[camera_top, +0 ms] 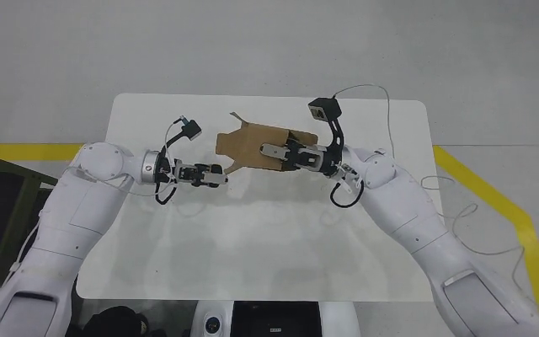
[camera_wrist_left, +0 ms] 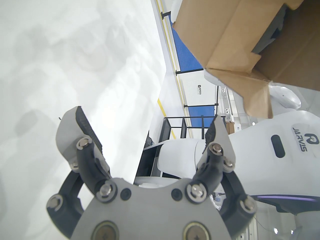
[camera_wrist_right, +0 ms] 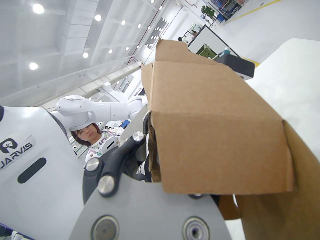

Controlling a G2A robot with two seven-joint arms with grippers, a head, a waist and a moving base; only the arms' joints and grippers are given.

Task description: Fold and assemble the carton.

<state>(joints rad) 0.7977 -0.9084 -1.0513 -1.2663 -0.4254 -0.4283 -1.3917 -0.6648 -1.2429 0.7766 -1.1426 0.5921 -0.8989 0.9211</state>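
Carton (camera_top: 251, 141), brown and partly folded, is held over the far middle of the white desk (camera_top: 253, 244), one wall pinched by the right end effector (camera_top: 274, 152), while the left end effector (camera_top: 219, 173) is spread just beside it.

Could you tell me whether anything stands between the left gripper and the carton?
Nothing visible does. The open left gripper sits just short of the carton's nearest flap, with only open space between them; the right gripper holds the carton from its far side.
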